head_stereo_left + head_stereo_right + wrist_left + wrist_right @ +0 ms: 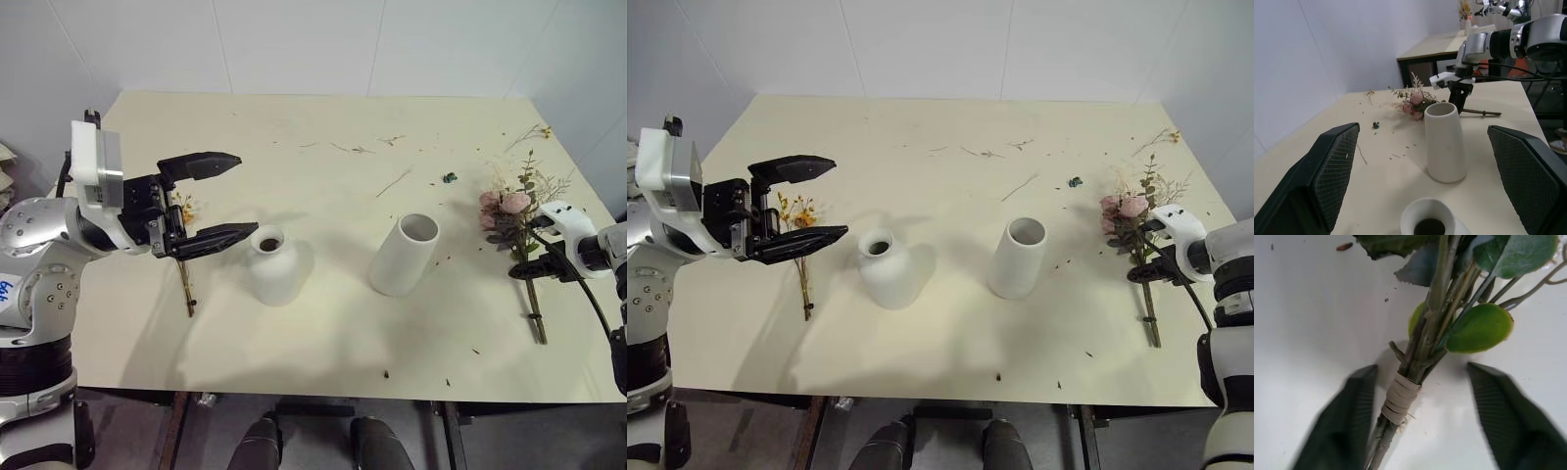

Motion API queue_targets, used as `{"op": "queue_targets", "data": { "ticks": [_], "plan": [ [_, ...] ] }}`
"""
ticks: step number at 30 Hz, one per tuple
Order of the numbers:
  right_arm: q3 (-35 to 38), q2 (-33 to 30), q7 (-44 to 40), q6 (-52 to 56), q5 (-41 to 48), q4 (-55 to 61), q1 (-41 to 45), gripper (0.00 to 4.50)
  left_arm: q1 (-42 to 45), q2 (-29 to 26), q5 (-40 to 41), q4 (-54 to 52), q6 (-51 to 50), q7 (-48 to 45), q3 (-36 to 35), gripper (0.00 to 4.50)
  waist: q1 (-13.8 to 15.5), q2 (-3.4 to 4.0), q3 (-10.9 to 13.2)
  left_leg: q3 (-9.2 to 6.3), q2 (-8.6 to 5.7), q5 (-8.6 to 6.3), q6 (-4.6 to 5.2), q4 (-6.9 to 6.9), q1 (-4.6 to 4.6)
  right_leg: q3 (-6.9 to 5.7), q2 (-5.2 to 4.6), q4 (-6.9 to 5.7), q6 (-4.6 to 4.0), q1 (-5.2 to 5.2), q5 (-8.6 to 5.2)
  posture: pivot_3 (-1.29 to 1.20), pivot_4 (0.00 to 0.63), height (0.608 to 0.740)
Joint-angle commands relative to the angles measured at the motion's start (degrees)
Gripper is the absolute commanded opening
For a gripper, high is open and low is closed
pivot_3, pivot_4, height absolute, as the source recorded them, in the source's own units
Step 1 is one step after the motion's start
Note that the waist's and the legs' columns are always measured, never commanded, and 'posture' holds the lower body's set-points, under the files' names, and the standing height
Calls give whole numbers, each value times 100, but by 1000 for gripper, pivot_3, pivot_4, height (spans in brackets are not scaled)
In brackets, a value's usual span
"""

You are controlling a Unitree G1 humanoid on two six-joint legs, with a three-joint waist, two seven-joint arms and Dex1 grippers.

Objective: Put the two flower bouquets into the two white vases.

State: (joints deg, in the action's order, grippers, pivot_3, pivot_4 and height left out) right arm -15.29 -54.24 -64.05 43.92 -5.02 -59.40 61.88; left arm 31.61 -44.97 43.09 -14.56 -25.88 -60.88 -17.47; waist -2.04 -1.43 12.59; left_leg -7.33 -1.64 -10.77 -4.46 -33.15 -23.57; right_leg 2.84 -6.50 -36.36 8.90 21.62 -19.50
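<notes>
My right gripper [1415, 416], fingers spread, straddles the floppy, light pink-rose bouquet [511, 217]; I'd pinch its stiff taped stems [1399, 398].

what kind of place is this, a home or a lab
Probably a lab or test room: a plain cream table stands against bare white walls, and another robot arm works at a second table behind.
</notes>
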Motion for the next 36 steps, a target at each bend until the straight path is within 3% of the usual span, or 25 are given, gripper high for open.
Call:
{"op": "queue_targets", "data": {
  "ticks": [1, 5, 12, 16, 18, 25, 31, 36],
  "plan": [
    [175, 42, 4, 34, -16, -141, 87, 1516, 41, -75, 99, -75, 52, 11, -131, 4500, 4, 0, 0, 1, 0, 0, 0, -2, 0, 2, 1, 0, 1, 0, 1, 0, 150, 740],
    [781, -44, 351, 73, 272, -78, 161, 141, 200, -18, -16, 179, 165, -66, 4, 4500, -2, 1, 0, 9, 0, -1, 1, -4, 3, 11, 1, -1, 4, -1, 3, 0, 150, 740],
    [2132, -149, 562, 169, 1199, 1101, -149, 60, 429, 41, -175, 804, 437, -318, 174, 4500, -28, 3, 2, 20, 0, -1, 2, 0, 5, 24, 4, -3, 6, 4, 4, 0, 150, 740],
    [4012, 441, 771, -711, 2604, 3636, -1062, 60, 570, 172, -286, 1247, 596, -463, 301, 4500, 5, 4, 2, 21, 6, -3, -2, 1, 2, 25, 8, 2, 12, 5, 2, 0, 150, 740],
    [4767, 961, 1005, -356, 3564, 5005, -1351, 60, 651, 250, -369, 1487, 684, -533, 377, 4500, -15, 4, 2, 26, 20, -7, -9, -2, 2, 29, 19, 2, 12, 5, 2, 0, 150, 740],
    [4759, 1851, 1808, -58, 4867, 7521, -2196, 60, 907, 393, -594, 2152, 916, -737, 504, 4500, 37, -2, -1, 22, 31, -16, 0, -17, 2, 29, 28, -8, 8, 4, 4, 0, 150, 740],
    [4381, 2364, 2128, -335, 5321, 7865, -2410, 60, 1061, 459, -710, 2395, 1004, -760, 537, 4500, 27, -1, -1, 23, 32, -15, 5, -34, 9, 32, 31, -22, 2, 0, 19, 0, 150, 740],
    [4045, 2571, 2122, -820, 5184, 7678, -2520, 60, 1024, 492, -712, 2287, 976, -628, 486, 4500, 30, -1, -1, 22, 37, -14, 6, -32, 12, 34, 36, -25, 1, 0, 21, 0, 150, 740]
  ]
}}
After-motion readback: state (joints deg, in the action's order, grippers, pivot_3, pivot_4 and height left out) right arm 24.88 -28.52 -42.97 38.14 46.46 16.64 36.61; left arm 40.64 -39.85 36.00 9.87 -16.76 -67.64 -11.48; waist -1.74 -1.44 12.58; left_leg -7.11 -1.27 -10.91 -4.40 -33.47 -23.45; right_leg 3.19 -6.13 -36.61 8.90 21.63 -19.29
